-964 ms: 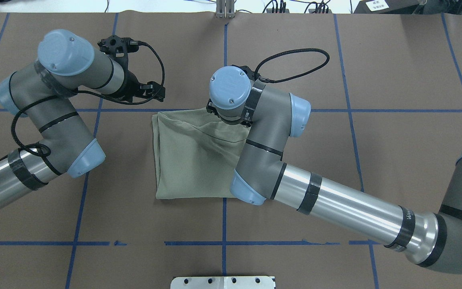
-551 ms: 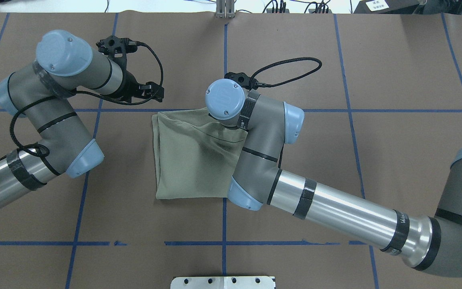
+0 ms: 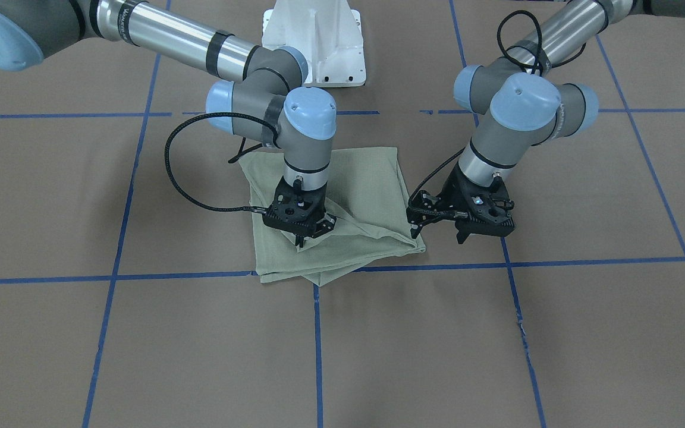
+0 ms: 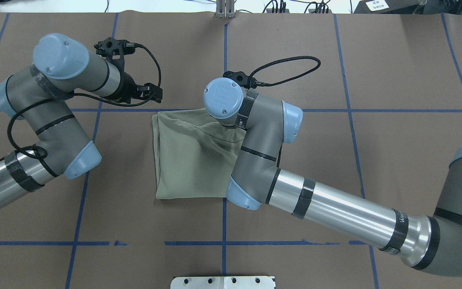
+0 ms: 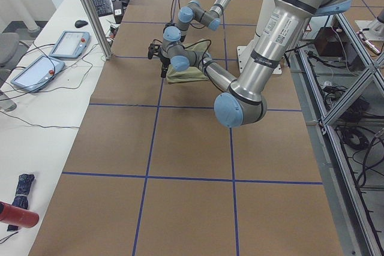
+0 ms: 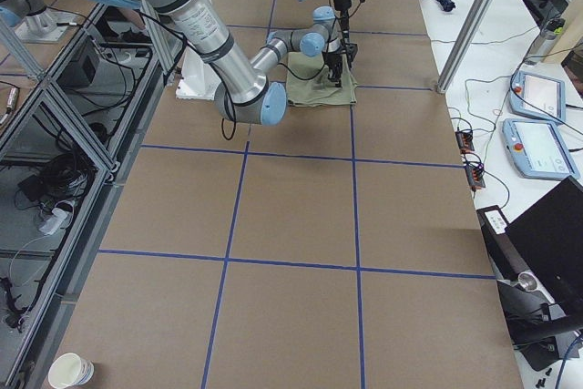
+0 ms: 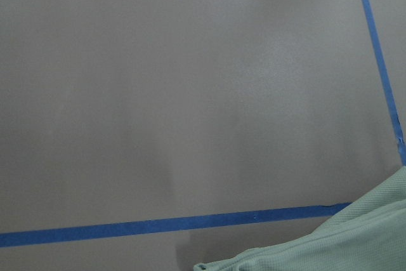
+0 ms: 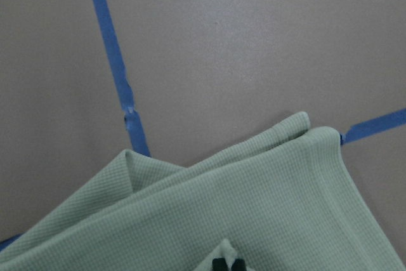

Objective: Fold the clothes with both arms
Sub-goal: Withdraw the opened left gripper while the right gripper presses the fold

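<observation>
Shirt lies folded mid-tabletop; right gripper stands over it, fingers closed narrow on a raised pinch of fabric; left gripper, fingers wide, hovers just beside its corner.

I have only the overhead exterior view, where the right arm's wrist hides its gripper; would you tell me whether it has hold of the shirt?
Observer: It appears so. In the front-facing view the right gripper has its tips together on a raised ridge of the shirt, near the operators' edge.
Operator: Thank you. Does the right wrist camera agree?
Observer: Yes, it shows a small peak of cloth between the fingertips.
Operator: And how does the left one stand?
Observer: The left gripper is open beside the shirt's corner and holds nothing; its wrist view shows mostly bare table.
</observation>
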`<state>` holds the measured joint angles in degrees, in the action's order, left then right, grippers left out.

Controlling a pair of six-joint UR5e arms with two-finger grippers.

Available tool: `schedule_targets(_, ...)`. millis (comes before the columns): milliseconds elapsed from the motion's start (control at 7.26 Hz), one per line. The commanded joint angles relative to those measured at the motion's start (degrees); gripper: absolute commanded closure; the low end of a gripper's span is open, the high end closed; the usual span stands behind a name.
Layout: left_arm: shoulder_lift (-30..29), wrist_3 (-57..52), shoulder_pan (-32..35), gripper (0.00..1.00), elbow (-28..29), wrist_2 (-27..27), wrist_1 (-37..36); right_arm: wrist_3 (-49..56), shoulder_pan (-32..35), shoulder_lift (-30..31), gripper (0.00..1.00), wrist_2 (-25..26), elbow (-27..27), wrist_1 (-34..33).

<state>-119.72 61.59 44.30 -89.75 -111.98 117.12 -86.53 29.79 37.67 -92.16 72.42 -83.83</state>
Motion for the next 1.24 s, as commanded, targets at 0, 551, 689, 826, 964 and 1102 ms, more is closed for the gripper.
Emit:
schedule_targets(0, 0.02, 0.10, 0.00, 0.00, -0.25, 0.01, 0.04, 0.66, 2.19, 0.12, 1.00, 0.40, -0.26, -0.45)
schedule_targets(551, 0.02, 0.10, 0.00, 0.00, -0.34, 0.01, 0.04, 2.15, 2.73, 0.12, 1.00, 1.72, -1.58, -0.19)
schedule_targets(689, 0.02, -0.07, 0.00, 0.00, -0.34, 0.01, 0.13, 3.98, 2.73, 0.12, 0.36, 2.41, -1.75, -0.02)
schedule_targets(826, 0.02, -0.33, 0.00, 0.00, -0.34, 0.01, 0.13, 7.13, 2.64, 0.12, 0.00, 3.12, -2.19, -0.01)
schedule_targets(964, 0.02, -0.68, 0.00, 0.00, -0.43, -0.08, 0.04, 9.51, 3.25, 0.03, 0.00, 2.43, -2.11, -0.19)
schedule_targets(1102, 0.02, -0.86, 0.52, 0.00, -0.78, -0.25, -0.13, 14.24, 5.78, -0.06, 0.00, -2.63, -1.93, -0.62)
